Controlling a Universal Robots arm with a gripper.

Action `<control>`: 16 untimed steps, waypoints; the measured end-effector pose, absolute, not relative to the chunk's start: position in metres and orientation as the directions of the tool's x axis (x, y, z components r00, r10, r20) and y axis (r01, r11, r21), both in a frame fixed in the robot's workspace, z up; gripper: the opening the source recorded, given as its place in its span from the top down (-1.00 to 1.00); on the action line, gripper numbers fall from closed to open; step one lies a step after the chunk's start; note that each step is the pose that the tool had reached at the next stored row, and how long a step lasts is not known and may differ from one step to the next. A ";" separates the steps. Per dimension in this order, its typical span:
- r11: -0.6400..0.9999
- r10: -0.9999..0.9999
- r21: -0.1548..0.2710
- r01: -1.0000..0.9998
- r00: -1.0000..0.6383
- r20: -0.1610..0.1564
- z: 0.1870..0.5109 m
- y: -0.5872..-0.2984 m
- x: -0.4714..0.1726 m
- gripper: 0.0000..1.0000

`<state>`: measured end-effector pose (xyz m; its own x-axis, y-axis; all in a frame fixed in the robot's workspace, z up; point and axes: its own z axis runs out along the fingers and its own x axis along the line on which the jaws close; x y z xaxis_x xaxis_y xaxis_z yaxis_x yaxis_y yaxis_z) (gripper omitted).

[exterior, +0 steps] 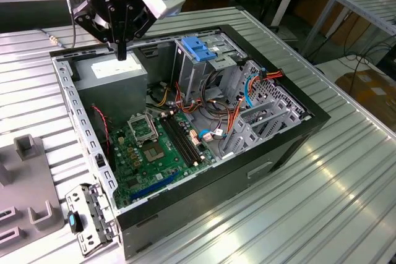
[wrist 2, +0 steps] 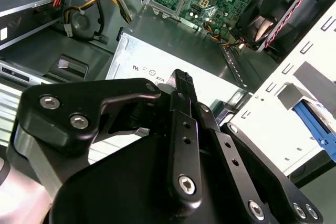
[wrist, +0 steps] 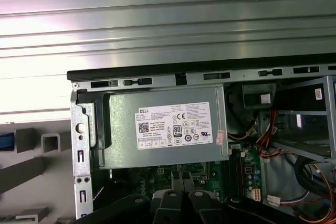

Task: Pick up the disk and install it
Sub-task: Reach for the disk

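Ribbed metal tabletop (exterior: 334,171) carries the open computer case (exterior: 297,119); the claw (exterior: 122,51) hangs closed and empty just above the power supply (exterior: 117,75). Where the disk lies I cannot tell. Likely dense, rigid, shock-sensitive: grip its long edges.

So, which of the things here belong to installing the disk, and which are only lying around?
Job in hand: gripper, shut, above the open computer case; drive cage with blue handle, probably.
Lying about: power supply, motherboard, loose metal bracket, grey fixture.
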<state>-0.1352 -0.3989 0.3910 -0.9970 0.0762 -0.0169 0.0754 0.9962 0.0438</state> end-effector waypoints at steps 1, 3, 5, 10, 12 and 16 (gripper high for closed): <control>0.996 0.076 0.044 0.075 -0.997 -0.017 0.391 -0.399 -0.135 0.79; 0.996 0.076 0.044 0.076 -0.997 -0.016 0.391 -0.399 -0.136 0.79; 0.996 0.076 0.044 0.075 -0.997 -0.015 0.391 -0.399 -0.136 0.79; 0.996 0.076 0.044 0.076 -0.997 -0.014 0.391 -0.399 -0.137 0.79; 0.996 0.076 0.044 0.076 -0.997 -0.013 0.391 -0.399 -0.138 0.79; 0.996 0.076 0.044 0.076 -0.997 -0.012 0.390 -0.399 -0.139 0.79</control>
